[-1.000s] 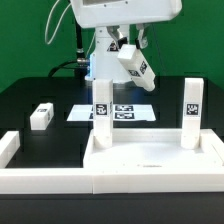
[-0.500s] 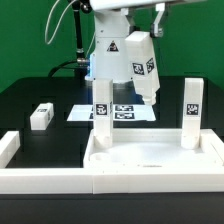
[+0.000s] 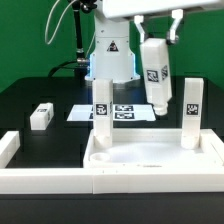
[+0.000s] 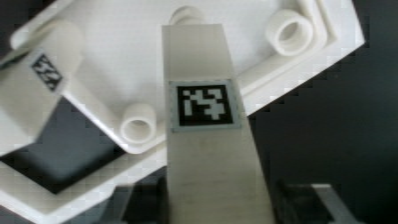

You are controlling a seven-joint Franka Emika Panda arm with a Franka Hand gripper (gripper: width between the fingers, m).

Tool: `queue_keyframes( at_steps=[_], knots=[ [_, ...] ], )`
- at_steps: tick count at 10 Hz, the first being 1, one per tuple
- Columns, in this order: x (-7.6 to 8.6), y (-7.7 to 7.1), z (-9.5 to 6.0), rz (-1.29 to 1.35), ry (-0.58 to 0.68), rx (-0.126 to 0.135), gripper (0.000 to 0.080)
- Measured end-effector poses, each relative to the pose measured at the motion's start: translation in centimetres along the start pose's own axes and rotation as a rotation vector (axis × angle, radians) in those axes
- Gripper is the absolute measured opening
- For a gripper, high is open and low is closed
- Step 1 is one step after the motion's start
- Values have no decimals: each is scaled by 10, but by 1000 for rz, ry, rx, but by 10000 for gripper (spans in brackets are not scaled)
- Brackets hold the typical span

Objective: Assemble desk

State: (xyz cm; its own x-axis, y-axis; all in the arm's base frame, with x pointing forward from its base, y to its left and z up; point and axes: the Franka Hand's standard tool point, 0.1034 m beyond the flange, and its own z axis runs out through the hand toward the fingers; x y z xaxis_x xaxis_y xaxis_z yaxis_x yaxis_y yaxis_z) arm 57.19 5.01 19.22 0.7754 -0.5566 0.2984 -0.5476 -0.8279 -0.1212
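Two legs (image 3: pixel 101 118) are seen standing in the desk panel (image 3: pixel 150 155), third leg (image 3: pixel 155 80) is clamped upright in the claw (image 3: pixel 156 35) above the panel, fourth leg (image 3: pixel 40 115) lies loose at the exterior view's left, not yet fitted

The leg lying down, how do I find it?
Start at the big white desk panel in front. Look past its corner on the exterior view's left, on the black table. That leg is the only one lying down; two legs stand upright, the gripper holds one.
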Motion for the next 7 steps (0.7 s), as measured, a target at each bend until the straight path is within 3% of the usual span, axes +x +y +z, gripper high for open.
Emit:
queue_keyframes(
  at_steps=[1,3,7],
  knots=[
    [6,-12,2,-85,13,5,284],
    [22,-25,3,-317,104,72,284],
    [13,-29,6,-260,72,84,284]
  ],
)
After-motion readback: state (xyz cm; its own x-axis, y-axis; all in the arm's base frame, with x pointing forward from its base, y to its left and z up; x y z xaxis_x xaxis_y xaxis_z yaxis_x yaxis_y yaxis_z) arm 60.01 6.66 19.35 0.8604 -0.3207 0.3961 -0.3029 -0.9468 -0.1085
